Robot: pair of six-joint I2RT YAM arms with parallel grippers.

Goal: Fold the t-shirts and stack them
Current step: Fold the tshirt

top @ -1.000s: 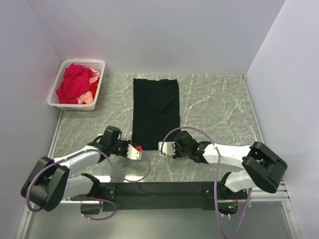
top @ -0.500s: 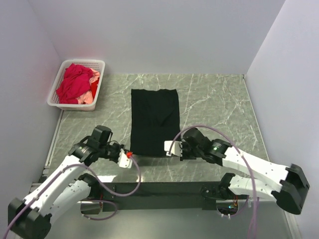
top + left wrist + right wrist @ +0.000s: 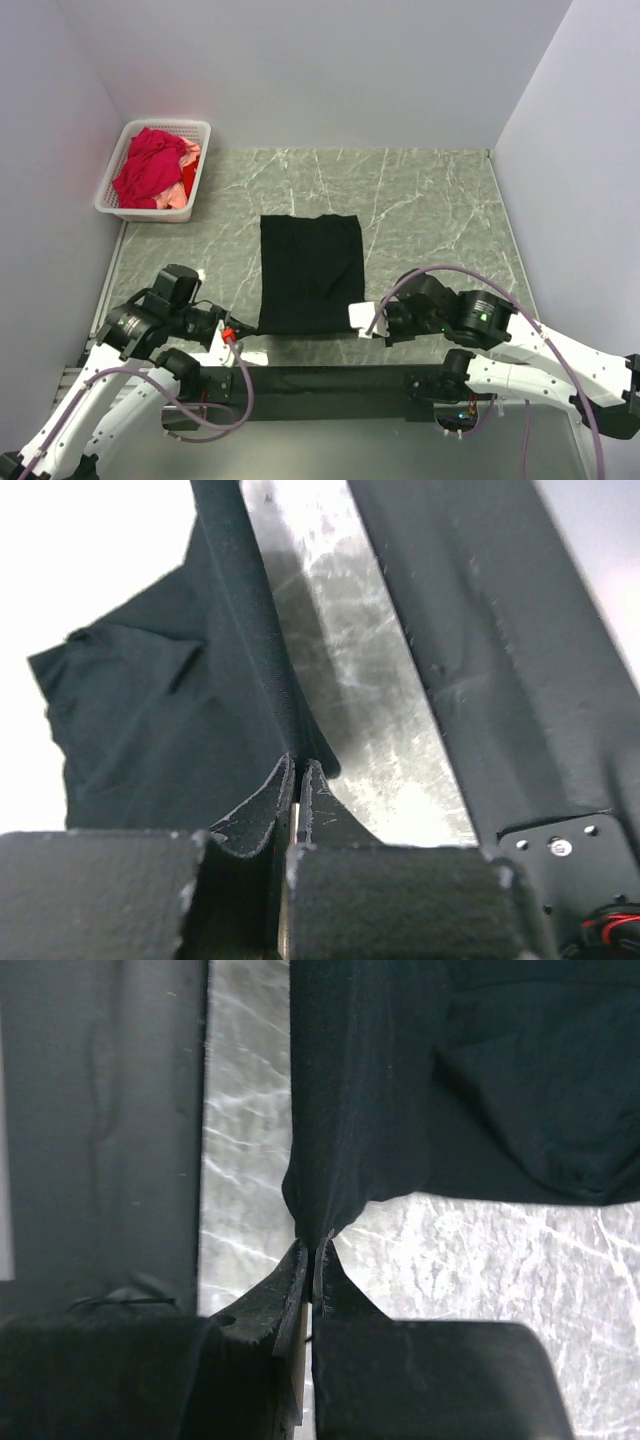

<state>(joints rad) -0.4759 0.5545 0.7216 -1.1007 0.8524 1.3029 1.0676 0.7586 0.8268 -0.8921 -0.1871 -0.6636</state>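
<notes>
The black t-shirt (image 3: 311,272) lies folded into a rectangle in the middle of the marble table. My left gripper (image 3: 247,333) is shut on its near left corner, seen as black cloth (image 3: 170,710) pinched between my fingertips (image 3: 297,765). My right gripper (image 3: 357,320) is shut on the near right corner; the cloth (image 3: 400,1080) stretches away from my fingertips (image 3: 314,1245). Both corners are held near the table's front edge. The crimson t-shirt (image 3: 150,165) and the salmon pink one (image 3: 177,197) lie crumpled in the basket.
The white lattice basket (image 3: 196,180) stands at the far left against the wall. The black base rail (image 3: 320,380) runs along the front edge just behind both grippers. Walls close in the left, back and right sides.
Both grippers have pulled back toward the front edge, dragging the black t-shirt's near corners with them. The shirt has slid nearer and both arms have swung outward.
</notes>
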